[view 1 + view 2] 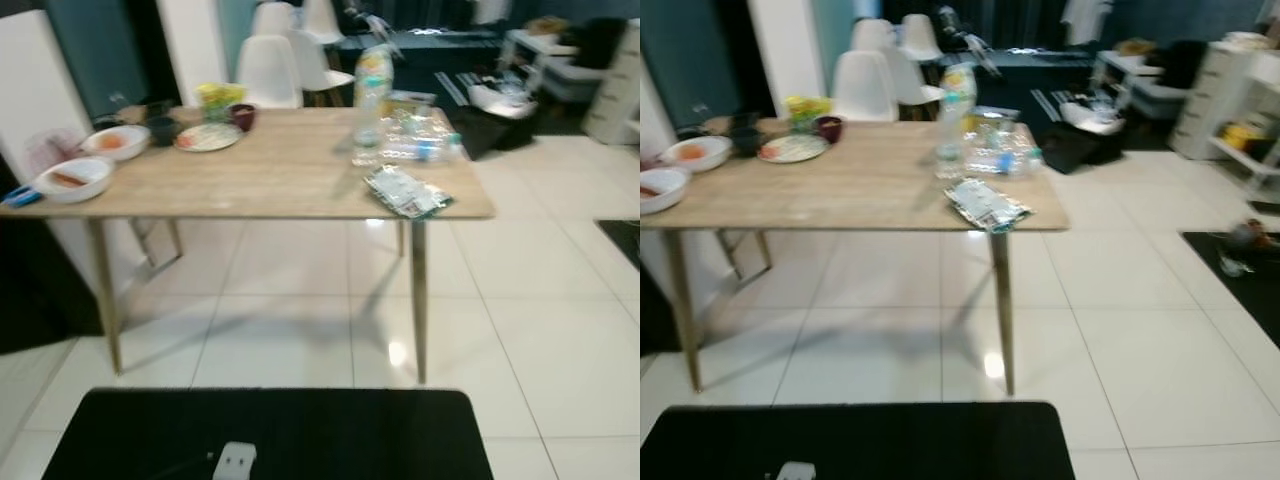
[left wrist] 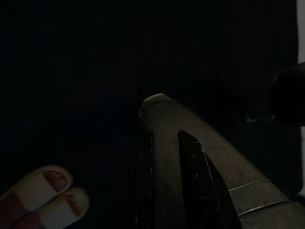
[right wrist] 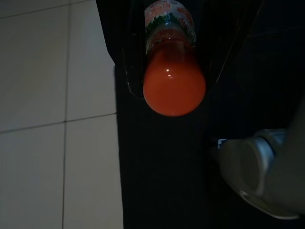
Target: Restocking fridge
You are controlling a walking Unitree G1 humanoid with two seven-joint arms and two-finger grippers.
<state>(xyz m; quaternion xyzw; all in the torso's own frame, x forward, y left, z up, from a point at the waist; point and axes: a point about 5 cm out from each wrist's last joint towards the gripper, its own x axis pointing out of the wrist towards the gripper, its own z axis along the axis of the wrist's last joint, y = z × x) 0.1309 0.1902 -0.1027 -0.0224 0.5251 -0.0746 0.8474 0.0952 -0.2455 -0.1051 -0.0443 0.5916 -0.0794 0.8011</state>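
One orange juice bottle (image 3: 174, 71) gripped in right tool (image 3: 174, 90), above dark mat (image 3: 162, 181)

Head views are softly blurred with glare on the floor tiles (image 1: 398, 352) (left wrist view seems nearly black).

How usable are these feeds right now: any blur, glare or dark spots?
Both eye views are softly blurred; the tiles under the table carry glare. Left wrist view is almost black. Right wrist view is dim, with a highlight on the orange bottle between the right gripper's fingers.

Bottle (image 1: 372, 100) upright on table (image 1: 270, 175).
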